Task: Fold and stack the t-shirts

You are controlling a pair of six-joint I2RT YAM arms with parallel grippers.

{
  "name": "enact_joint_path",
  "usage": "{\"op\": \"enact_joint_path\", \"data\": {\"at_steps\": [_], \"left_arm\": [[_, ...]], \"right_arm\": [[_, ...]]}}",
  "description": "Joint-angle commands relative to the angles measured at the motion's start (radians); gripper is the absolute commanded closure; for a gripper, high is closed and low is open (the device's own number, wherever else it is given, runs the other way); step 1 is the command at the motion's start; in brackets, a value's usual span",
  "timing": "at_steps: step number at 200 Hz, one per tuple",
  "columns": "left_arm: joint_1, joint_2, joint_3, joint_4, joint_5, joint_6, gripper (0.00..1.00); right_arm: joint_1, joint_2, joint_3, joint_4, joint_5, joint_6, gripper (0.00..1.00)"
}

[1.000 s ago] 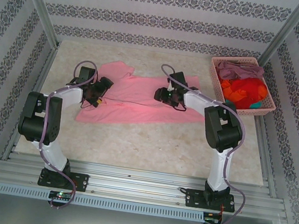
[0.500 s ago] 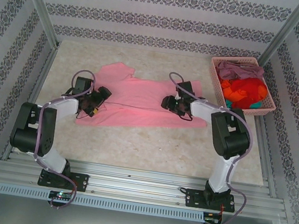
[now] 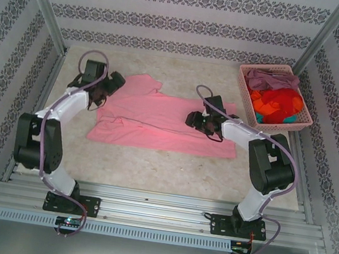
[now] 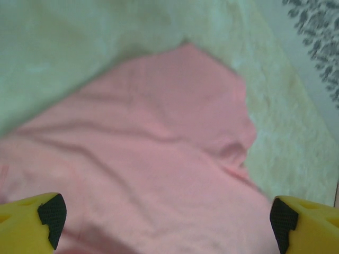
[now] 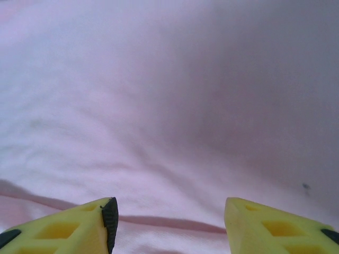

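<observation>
The soft light pink cloth t-shirt (image 3: 163,123) is matt and gently creased. The pale mottled tabletop (image 3: 170,165) has a dull, stone-like finish. The pink lattice-sided plastic basket (image 3: 246,94) looks smooth and holds crumpled orange-red cloth (image 3: 281,104) and dusty mauve cloth (image 3: 273,75). The silver metal rails (image 3: 157,209) look brushed. The left gripper (image 4: 167,225) has fingers (image 4: 21,227) of matt yellow plastic with black, finely textured pads (image 4: 52,214).

Beige table (image 3: 169,172) with spread light pink t-shirt (image 3: 157,122) and pink basket (image 3: 246,94).
</observation>
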Motion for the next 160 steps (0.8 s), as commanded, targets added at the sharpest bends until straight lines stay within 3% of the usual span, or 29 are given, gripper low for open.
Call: {"op": "enact_joint_path", "data": {"at_steps": [1,63,114,160], "left_arm": [[0.004,0.133,0.15,-0.18,-0.099,0.021,0.05],[-0.033,0.537,0.677,-0.475,-0.202,0.039,0.37],[-0.058,0.84,1.157,-0.754,-0.272,0.129,0.44],[-0.058,0.985,1.351,-0.8,-0.269,0.226,0.51]], "right_arm": [[0.006,-0.019,0.075,-0.025,0.002,-0.044,0.43],[-0.009,-0.028,0.067,-0.01,0.015,-0.033,0.42],[-0.017,-0.026,0.024,0.025,0.012,-0.02,0.42],[-0.009,-0.007,0.008,0.051,-0.001,-0.018,0.42]]}}
